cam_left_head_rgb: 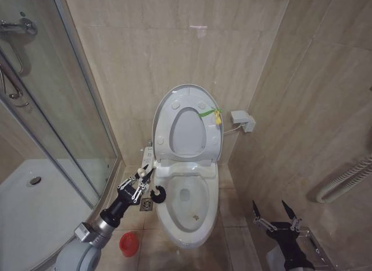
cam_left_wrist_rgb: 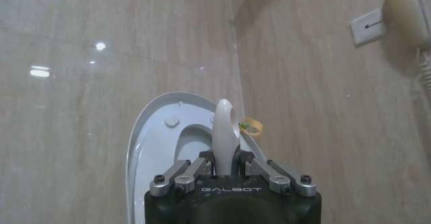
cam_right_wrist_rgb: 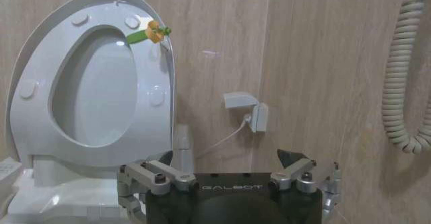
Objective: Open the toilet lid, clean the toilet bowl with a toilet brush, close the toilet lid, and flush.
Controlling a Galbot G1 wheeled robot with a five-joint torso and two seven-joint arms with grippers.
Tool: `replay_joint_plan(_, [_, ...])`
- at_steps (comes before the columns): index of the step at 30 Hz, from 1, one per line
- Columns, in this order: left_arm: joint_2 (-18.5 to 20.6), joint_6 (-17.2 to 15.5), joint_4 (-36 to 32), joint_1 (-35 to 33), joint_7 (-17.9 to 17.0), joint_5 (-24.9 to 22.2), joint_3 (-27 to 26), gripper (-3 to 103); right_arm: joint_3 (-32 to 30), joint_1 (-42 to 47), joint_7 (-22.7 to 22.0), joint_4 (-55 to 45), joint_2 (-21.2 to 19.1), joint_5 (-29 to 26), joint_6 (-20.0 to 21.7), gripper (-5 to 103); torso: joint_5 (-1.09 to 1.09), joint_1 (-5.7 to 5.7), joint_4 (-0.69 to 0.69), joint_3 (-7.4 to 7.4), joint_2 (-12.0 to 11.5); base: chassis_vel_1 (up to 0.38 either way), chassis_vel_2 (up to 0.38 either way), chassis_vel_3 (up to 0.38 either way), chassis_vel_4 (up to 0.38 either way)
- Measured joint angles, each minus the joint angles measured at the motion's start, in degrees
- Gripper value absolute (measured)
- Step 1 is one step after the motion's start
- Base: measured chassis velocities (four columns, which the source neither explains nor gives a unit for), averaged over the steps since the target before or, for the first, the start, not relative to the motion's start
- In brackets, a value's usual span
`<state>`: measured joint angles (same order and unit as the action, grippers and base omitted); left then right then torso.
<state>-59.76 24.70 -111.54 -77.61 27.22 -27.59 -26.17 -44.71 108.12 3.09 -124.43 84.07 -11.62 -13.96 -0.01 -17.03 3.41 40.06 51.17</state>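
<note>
The toilet lid [cam_left_head_rgb: 187,131] and the ring seat stand upright against the back wall, a green-and-yellow tag [cam_left_head_rgb: 212,114] on the lid's edge. Below lies the open white toilet bowl [cam_left_head_rgb: 187,216]. My left gripper [cam_left_head_rgb: 141,182] is just left of the bowl, shut on the toilet brush; its dark head [cam_left_head_rgb: 158,194] hangs at the bowl's left rim. In the left wrist view the white handle [cam_left_wrist_rgb: 224,128] stands up between the shut fingers of the gripper [cam_left_wrist_rgb: 225,166]. My right gripper [cam_left_head_rgb: 273,216] waits open low on the right, apart from the toilet; the right wrist view shows it [cam_right_wrist_rgb: 235,158] facing the raised lid [cam_right_wrist_rgb: 94,93].
The red brush holder [cam_left_head_rgb: 129,243] stands on the floor tiles left of the bowl, near a floor drain [cam_left_head_rgb: 146,204]. A glass shower enclosure [cam_left_head_rgb: 64,137] fills the left side. A wall box with a cable [cam_left_head_rgb: 241,120] and a coiled hose [cam_left_head_rgb: 343,184] are on the right wall.
</note>
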Motion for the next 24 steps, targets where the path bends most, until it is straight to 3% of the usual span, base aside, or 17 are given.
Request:
replay_joint_plan(14, [2.3,1.6,8.7,9.4,2.9,-3.6,4.7,22,0.0,0.0,0.0,0.0,0.0,0.0,0.0,100,0.01,0.00,0.00,0.00,0.0,0.000,0.000,0.000,0.000])
replay_joint_plan(24, [-1.0,2.8,13.6,16.0,1.5,-4.4,10.0,22,0.0,0.0,0.0,0.0,0.0,0.0,0.0,100,0.02,0.00,0.00,0.00,0.0,0.000,0.000,0.000,0.000])
